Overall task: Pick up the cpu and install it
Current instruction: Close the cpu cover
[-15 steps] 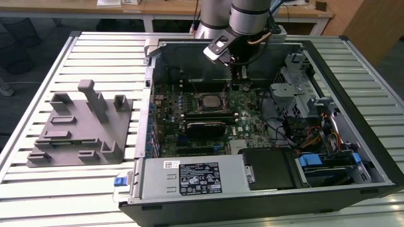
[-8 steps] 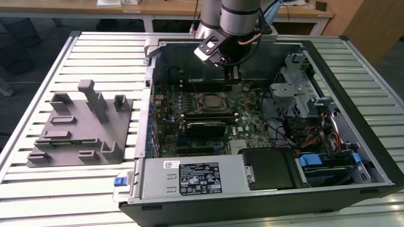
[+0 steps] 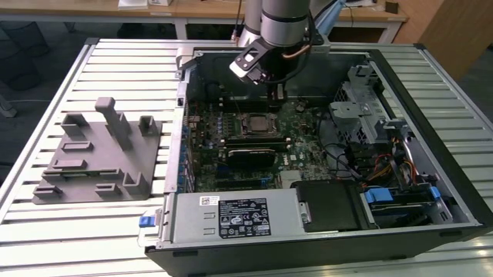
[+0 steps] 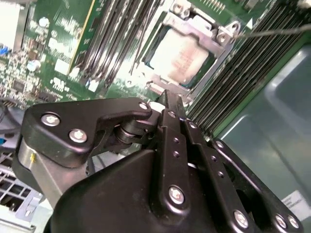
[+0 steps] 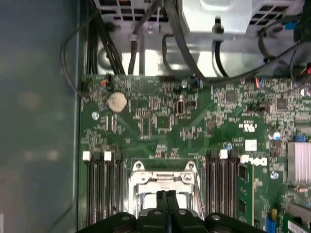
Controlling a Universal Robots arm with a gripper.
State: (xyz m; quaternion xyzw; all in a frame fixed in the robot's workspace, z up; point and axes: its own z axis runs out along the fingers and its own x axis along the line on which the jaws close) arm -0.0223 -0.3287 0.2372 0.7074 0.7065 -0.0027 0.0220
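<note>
The cpu (image 3: 256,123) lies flat in its socket on the green motherboard (image 3: 301,150) inside the open computer case; its silvery top (image 4: 182,56) sits within the metal socket frame (image 5: 163,177). My gripper (image 3: 277,95) hangs just above the board, beside the socket on its far side. In both wrist views the two black fingers (image 4: 171,121) are pressed together with nothing between them, and their tips (image 5: 168,195) point at the socket's edge.
A large grey fixture with upright posts (image 3: 96,156) lies on the slatted table at the exterior view's left. Inside the case are a silvery finned block (image 3: 250,156), the power supply (image 3: 239,216), a metal drive cage (image 3: 362,109), memory slots (image 5: 102,189) and cables (image 5: 136,43).
</note>
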